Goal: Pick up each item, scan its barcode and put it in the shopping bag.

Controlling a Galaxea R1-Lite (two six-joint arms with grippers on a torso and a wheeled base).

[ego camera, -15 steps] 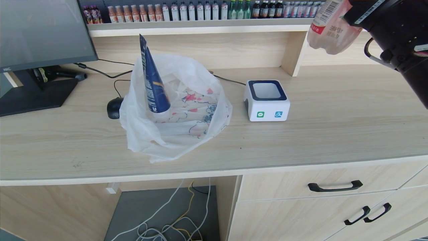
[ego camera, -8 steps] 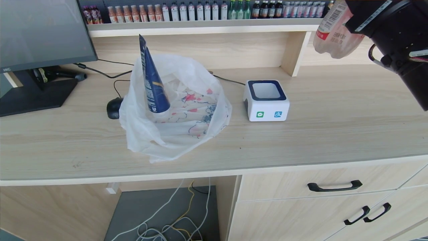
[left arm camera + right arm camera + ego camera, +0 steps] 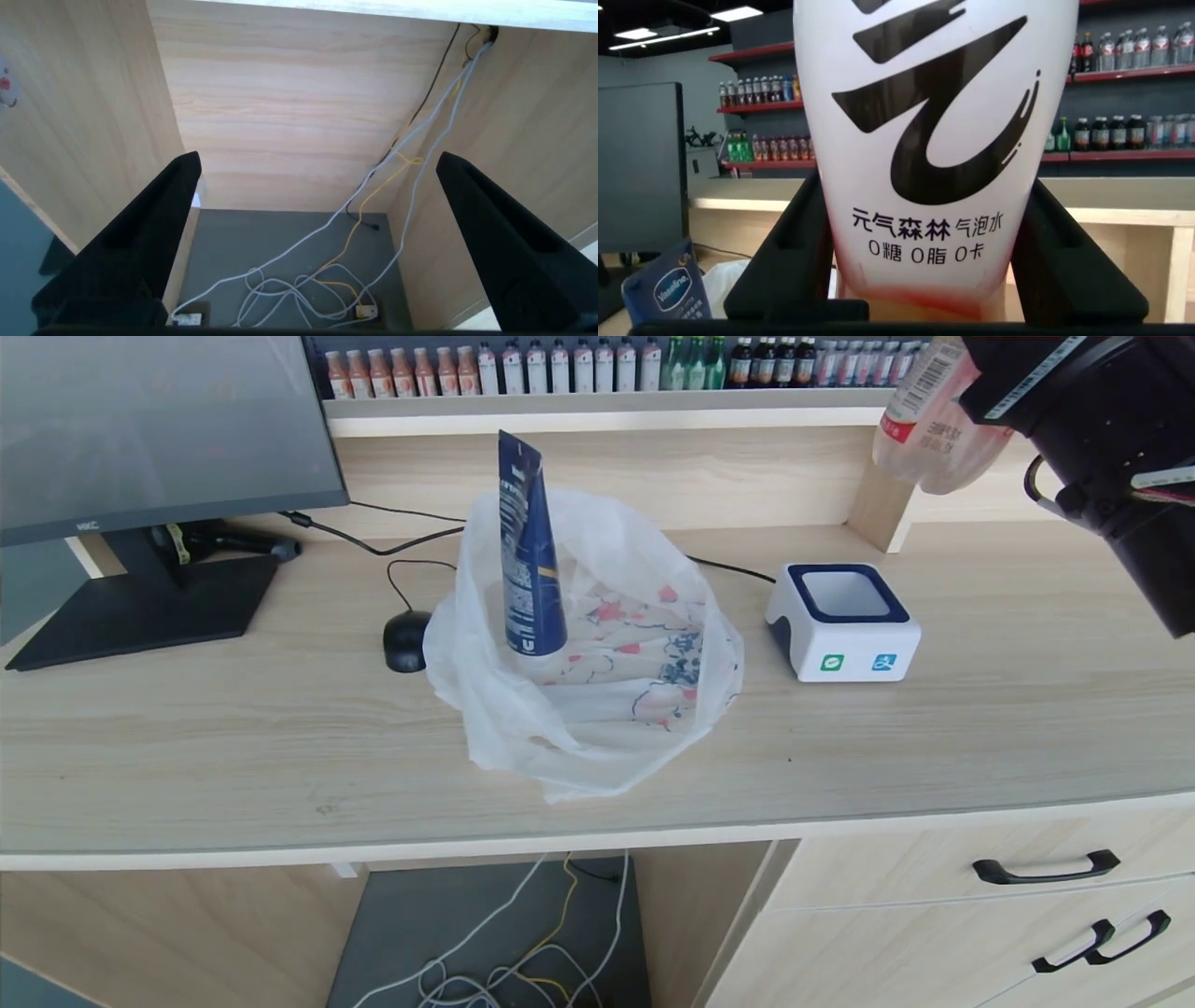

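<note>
Head camera framing has swung, so the shopping bag (image 3: 597,709) and scanner (image 3: 845,625) sit further right in view; neither has moved on the countertop (image 3: 1027,709). Your right gripper (image 3: 990,373) stays clamped on the bottle (image 3: 934,429), held high toward the countertop's back right corner, well clear of the scanner. Your left gripper (image 3: 318,233) hangs spread wide below the countertop. One blue tube (image 3: 529,551) stands bagged; the bottle is judged unscanned, with scanning and bagging outstanding.
</note>
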